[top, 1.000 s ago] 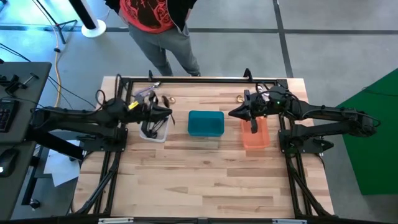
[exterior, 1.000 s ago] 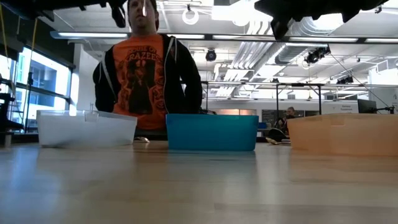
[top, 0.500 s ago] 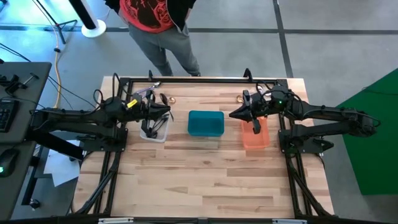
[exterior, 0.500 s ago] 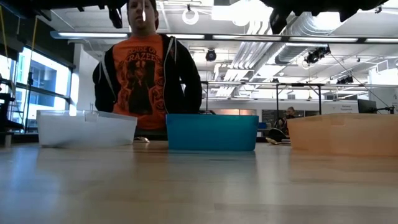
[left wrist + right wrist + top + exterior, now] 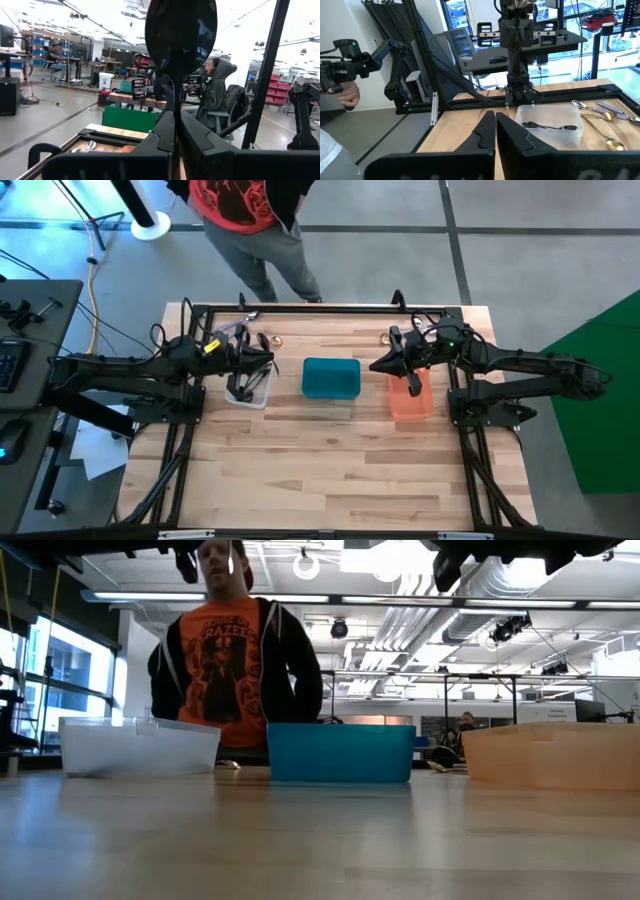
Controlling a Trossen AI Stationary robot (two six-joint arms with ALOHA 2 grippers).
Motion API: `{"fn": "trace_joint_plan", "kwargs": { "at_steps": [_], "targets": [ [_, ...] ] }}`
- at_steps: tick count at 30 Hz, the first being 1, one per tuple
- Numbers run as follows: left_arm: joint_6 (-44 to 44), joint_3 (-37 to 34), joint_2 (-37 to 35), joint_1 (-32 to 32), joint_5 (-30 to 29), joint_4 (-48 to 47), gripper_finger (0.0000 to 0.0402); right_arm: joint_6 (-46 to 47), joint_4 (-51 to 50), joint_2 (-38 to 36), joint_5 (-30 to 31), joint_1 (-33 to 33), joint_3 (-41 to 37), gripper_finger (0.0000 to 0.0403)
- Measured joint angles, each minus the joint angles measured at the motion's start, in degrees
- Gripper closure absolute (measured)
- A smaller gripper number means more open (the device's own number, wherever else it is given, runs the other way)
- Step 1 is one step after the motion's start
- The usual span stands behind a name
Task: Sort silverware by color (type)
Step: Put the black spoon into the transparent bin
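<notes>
The silverware is split up: a dark spoon stands upright, clamped in the left gripper fingers above the clear bin, which already holds dark pieces, so this looks like a drop into the matching colour. Silver and gold pieces lie loose on the surface beyond that bin, awaiting pickup. The right gripper waits with fingers together, empty, between the teal bin and orange bin.

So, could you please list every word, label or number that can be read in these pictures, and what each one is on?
"...OF ...RAZEE...": partial print on the person's orange T-shirt, low view; the ends are cut off by the jacket, and smaller lines below are too blurred.
Labels on distant room equipment in the wrist views: too small to read.
Bins, silverware, table: no text visible.
</notes>
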Motion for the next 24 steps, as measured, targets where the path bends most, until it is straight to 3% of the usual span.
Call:
{"fn": "trace_joint_plan", "kwargs": {
  "at_steps": [24],
  "targets": [
    [1.4, 0.0, 0.0, 0.0, 0.3, 0.0, 0.0401, 1.2, 0.0, 0.0, 0.2, 0.0, 0.0, 0.0403]
  ]
}}
